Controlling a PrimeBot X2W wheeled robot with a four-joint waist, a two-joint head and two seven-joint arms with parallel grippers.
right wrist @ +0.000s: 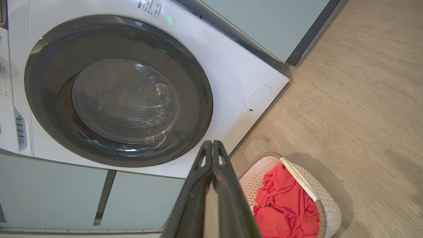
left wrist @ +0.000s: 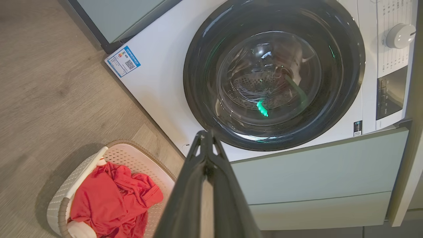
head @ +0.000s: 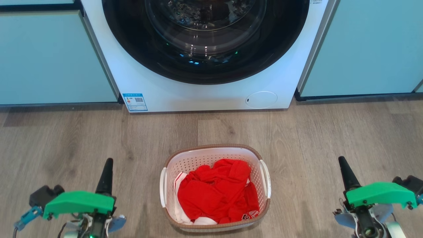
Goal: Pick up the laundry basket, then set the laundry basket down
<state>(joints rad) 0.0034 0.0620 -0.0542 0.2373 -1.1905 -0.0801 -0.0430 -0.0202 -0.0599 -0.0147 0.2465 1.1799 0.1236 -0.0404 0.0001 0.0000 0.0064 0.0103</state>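
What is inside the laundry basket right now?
A crumpled red garment fills most of the laundry basket, with a white cloth showing beneath it at the edges. The basket's bottom and anything deeper are covered by the clothes.

Basket (head: 198,161) — white, perforated dot pattern, brown rim. Cloth (head: 218,191) inside: red, some white. Washer (head: 185,92), top centre: white body, black door ring, blue label (head: 134,101) lower left. Cabinets (head: 49,56) pale teal. Floor (head: 330,132) — grey-brown wood grain.
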